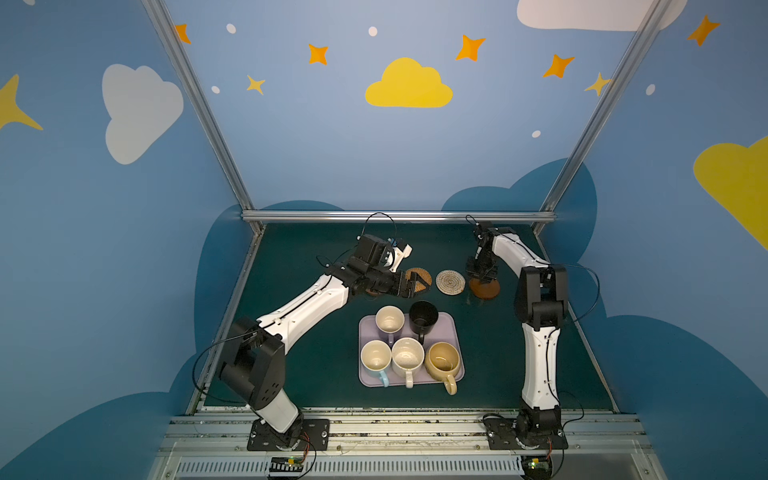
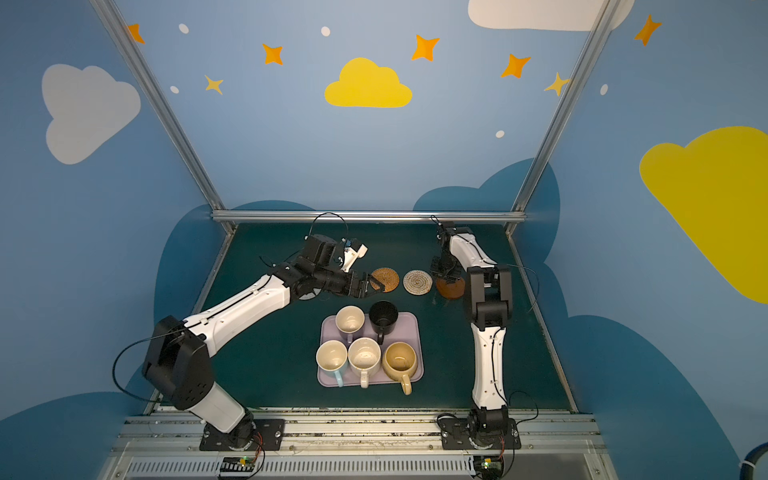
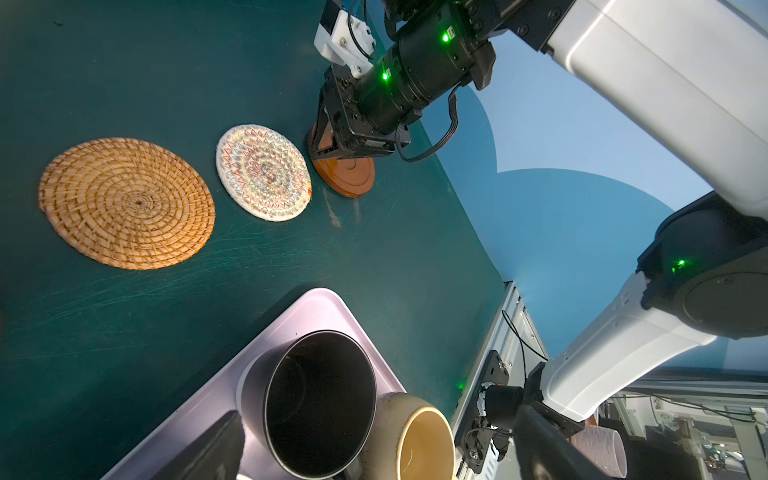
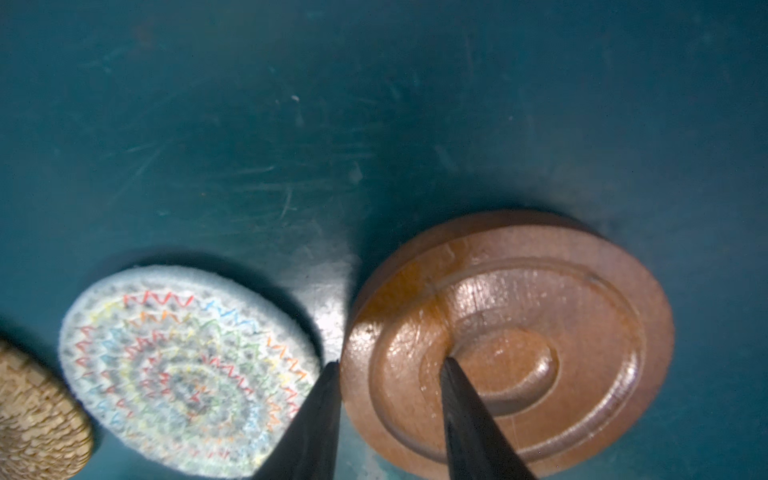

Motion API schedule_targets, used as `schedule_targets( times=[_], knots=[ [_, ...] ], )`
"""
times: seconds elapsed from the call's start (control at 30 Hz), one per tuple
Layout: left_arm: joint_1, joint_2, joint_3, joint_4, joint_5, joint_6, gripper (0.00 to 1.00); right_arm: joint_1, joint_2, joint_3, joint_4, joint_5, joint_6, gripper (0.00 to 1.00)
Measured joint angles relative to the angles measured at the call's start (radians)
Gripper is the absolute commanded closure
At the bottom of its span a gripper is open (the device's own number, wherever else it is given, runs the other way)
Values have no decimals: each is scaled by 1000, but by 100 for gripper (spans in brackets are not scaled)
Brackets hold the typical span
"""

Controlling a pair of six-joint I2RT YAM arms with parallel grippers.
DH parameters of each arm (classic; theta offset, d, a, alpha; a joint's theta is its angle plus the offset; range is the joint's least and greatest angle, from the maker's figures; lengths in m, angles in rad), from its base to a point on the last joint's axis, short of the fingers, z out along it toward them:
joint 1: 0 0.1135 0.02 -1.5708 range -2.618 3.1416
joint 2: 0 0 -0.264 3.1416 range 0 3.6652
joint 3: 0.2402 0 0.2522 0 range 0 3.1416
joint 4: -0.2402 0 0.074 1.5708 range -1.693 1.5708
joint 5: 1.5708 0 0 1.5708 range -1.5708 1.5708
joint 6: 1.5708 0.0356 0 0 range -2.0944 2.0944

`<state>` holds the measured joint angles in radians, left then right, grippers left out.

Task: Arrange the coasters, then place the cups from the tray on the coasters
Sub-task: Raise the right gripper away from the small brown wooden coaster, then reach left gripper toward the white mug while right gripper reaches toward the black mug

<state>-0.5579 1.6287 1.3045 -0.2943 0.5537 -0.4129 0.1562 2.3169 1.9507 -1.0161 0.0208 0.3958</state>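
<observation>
Right wrist view: right gripper (image 4: 390, 363) straddles brown wooden coaster (image 4: 561, 332) rim, pale woven coaster (image 4: 187, 365) just beside; grip unclear. Release fully, lift straight. Left gripper (image 1: 415, 286) spread, empty.

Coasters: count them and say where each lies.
3 show clearly, in a row beyond the tray: orange-tan woven coaster left, cream woven coaster middle, brown wooden coaster right, at the right end effector. More show partly under the left arm.
</observation>
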Motion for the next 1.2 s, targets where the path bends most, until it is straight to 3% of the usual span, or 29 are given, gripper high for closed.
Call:
schedule_targets(
  times=[0.37,0.57,0.77,1.2],
  knots=[
    [1,0,0,4,5,-3,0,3,0,13,-7,20,-10,50],
    [3,0,0,3,-15,-29,0,6,-29,5,-5,21,-20,25],
    [15,-22,-10,-7,-70,-109,0,20,-177,-39,2,37,-42,20],
    [16,-185,-29,-171,-181,-127,2,74,-583,-260,71,-1,-124,18]
  ],
)
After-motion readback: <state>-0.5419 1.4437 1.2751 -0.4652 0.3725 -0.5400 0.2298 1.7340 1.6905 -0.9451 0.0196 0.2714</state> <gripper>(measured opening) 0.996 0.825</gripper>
